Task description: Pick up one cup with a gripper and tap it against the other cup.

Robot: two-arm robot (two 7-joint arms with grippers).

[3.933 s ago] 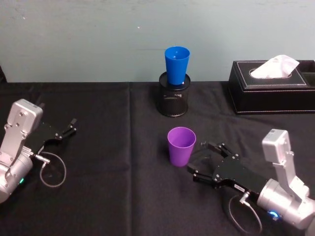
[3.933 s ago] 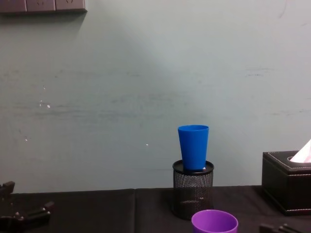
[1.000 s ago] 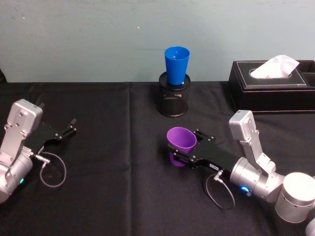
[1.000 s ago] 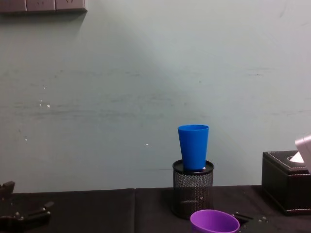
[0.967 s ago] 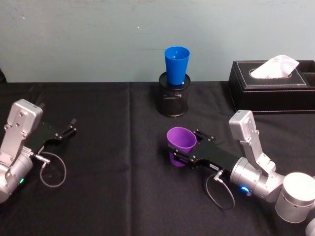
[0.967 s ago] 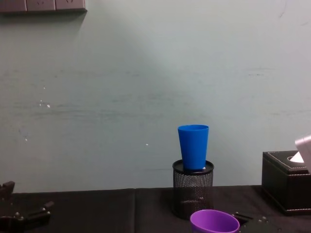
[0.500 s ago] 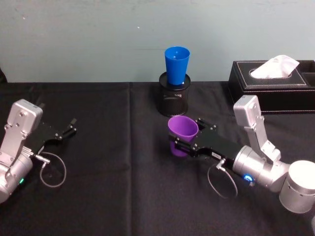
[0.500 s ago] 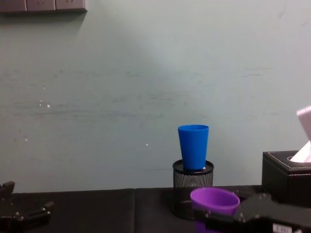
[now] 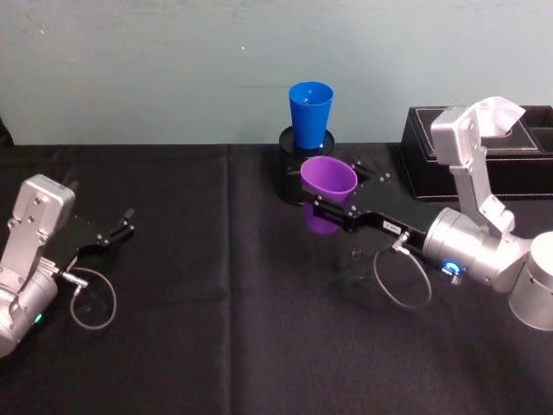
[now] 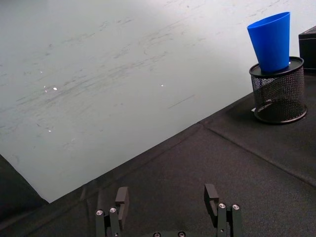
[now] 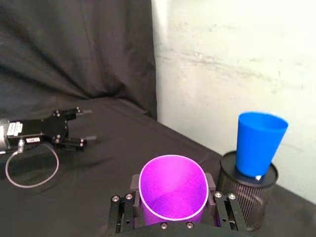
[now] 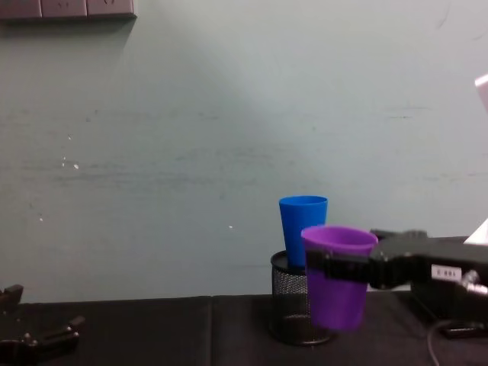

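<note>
Purple cup (image 9: 328, 180), grasped by the right end effector (image 9: 333, 194), is held before the blue cup (image 9: 310, 112) and its mesh holder (image 9: 289, 173). The left end effector (image 10: 166, 197) is shown released in its wrist view.

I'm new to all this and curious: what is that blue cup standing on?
A black mesh pen holder: the blue cup stands upright on its upturned base. Whether anything lies inside the holder cannot be seen; the base and the dark mesh cover it.
</note>
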